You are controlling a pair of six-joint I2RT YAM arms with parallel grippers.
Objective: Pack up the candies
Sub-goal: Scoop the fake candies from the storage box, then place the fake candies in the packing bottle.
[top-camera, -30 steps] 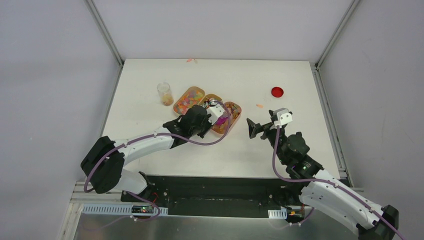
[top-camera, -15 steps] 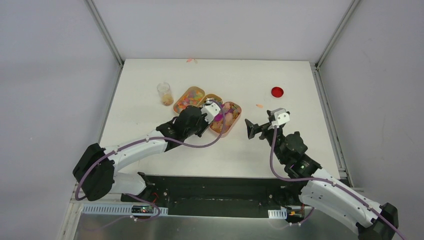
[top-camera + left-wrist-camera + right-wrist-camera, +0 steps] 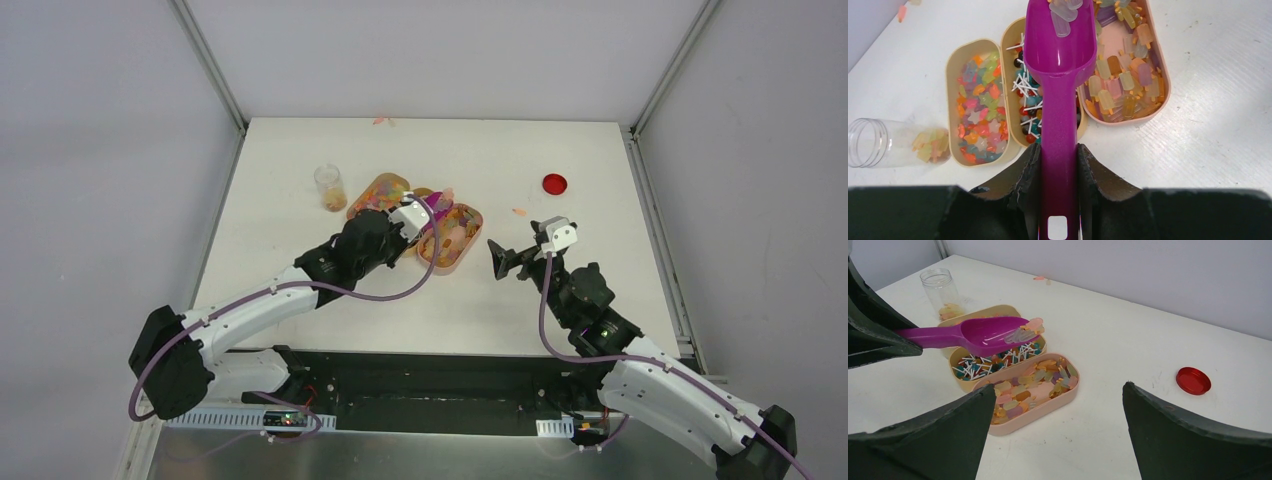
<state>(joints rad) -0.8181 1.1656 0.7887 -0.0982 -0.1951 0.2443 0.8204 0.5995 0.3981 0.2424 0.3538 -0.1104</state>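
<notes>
Magenta plastic scoop (image 3: pixel 1058 55), handle clamped in left gripper (image 3: pixel 1058 167), holds few pale candies (image 3: pixel 1064 15) above three tan oval trays (image 3: pixel 949 100) filled with more candies. Right gripper (image 3: pixel 503 258), just right of trays, jaws spread wide, holding nothing.

No legible text, label, brand, number or sign on any object or surface.

A magenta plastic scoop (image 3: pixel 1058 55) is gripped by its handle between the black fingers (image 3: pixel 1030 172) of the left hand (image 3: pixel 1058 160), and a few pale lolly-shaped gummies (image 3: pixel 1064 12) are carried at its tip. Below, three beige oval trays (image 3: pixel 950 100) of mixed candies (image 3: pixel 979 115) are set side by side on the white desk (image 3: pixel 1218 125), beside a clear plastic jar (image 3: pixel 878 142).
</notes>
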